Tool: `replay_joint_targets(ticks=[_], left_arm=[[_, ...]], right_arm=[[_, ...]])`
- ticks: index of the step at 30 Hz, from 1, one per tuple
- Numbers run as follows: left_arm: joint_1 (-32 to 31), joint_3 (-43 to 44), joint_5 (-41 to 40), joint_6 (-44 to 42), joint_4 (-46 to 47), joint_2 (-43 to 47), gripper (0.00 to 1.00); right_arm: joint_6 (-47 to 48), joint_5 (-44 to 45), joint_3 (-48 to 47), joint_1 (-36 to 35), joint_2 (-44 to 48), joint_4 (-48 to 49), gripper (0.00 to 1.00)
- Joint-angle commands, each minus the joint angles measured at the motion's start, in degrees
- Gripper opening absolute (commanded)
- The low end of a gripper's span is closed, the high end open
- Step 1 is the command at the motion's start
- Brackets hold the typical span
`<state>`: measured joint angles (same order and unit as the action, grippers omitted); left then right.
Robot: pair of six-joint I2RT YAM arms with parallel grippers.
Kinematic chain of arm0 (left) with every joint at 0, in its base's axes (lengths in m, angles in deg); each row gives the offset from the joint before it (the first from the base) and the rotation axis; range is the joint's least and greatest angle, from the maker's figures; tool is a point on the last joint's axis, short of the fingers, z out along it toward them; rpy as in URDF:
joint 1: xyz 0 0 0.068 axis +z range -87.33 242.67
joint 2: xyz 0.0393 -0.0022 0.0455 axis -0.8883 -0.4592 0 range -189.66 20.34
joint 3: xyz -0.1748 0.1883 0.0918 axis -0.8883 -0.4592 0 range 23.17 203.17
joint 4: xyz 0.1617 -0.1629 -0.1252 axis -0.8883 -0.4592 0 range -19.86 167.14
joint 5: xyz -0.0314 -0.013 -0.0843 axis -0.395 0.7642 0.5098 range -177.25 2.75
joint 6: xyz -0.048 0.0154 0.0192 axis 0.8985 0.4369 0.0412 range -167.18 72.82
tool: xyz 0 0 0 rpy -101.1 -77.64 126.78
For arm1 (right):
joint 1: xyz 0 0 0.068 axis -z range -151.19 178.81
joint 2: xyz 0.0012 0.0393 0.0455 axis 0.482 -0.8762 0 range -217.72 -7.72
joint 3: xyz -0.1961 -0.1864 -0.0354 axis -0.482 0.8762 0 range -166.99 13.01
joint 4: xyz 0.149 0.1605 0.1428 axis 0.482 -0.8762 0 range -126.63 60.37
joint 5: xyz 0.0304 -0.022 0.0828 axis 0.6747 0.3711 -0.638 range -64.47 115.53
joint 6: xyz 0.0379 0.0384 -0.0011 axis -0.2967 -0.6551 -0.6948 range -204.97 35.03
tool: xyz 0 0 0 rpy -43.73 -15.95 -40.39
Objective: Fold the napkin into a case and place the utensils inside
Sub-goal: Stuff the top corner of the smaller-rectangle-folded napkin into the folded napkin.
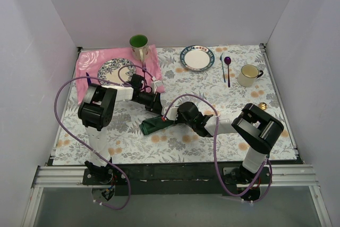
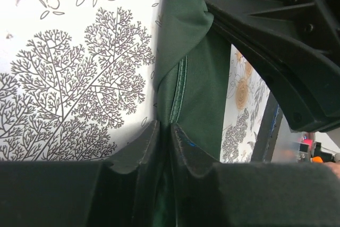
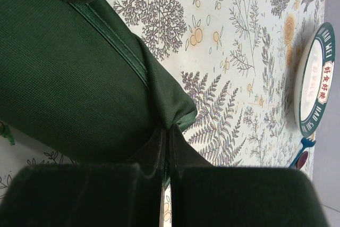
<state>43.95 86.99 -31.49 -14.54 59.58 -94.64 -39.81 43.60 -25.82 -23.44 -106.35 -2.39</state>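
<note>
Green napkin, bunched mid-tabletop, fold apparently unfinished: left claw and right claw each pinch its fabric. No case formed; utensils not yet inside, lying between plate and mug.

Black joints and white links on left arm and right arm; purple cable along each; left gripper, right gripper matte black.
</note>
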Motion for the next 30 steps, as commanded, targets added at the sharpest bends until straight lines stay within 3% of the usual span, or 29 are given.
replay_joint_targets(ticks=[1,3,7,8,13,14,16,20,23,30], left_arm=[[-1.0,-0.5,-7.7,-0.7,-2.5,-2.4,0.08],[-1.0,-0.4,-8.7,-0.5,-2.8,-2.7,0.00],[-1.0,-0.5,-10.1,-0.3,-2.6,-2.5,0.00],[-1.0,-0.4,-10.6,-0.3,-2.7,-2.5,0.00],[-0.9,-0.4,-11.3,-0.6,-2.8,-3.1,0.00],[-1.0,-0.4,-11.3,-0.7,-2.9,-3.1,0.00],[-1.0,-0.5,-11.6,-0.7,-2.9,-3.1,0.00],[-1.0,-0.7,-11.6,-0.9,-2.9,-3.2,0.00],[-1.0,-1.0,-11.5,-0.8,-2.9,-3.3,0.00],[-0.9,-1.0,-11.6,-0.8,-2.7,-3.2,0.00]], right_arm=[[-2.3,0.4,-0.1,-0.2,-0.1,-4.2,0.01],[-2.5,0.7,-0.5,-0.2,0.3,-4.6,0.01],[-3.6,0.6,-2.0,-0.1,0.4,-7.0,0.03],[-4.2,0.7,-3.2,-0.2,0.3,-7.8,0.18],[-7.0,0.8,-8.0,-0.1,2.0,-12.9,0.42],[-7.8,0.4,-9.1,0.0,3.0,-15.4,0.52],[-10.3,-0.3,-12.4,0.0,3.8,-18.4,0.54],[-14.2,-2.9,-16.4,0.2,6.1,-24.0,0.71],[-16.5,-3.9,-17.6,0.6,7.2,-26.7,0.76],[-12.7,-2.8,-12.6,2.3,8.5,-22.8,0.77]])
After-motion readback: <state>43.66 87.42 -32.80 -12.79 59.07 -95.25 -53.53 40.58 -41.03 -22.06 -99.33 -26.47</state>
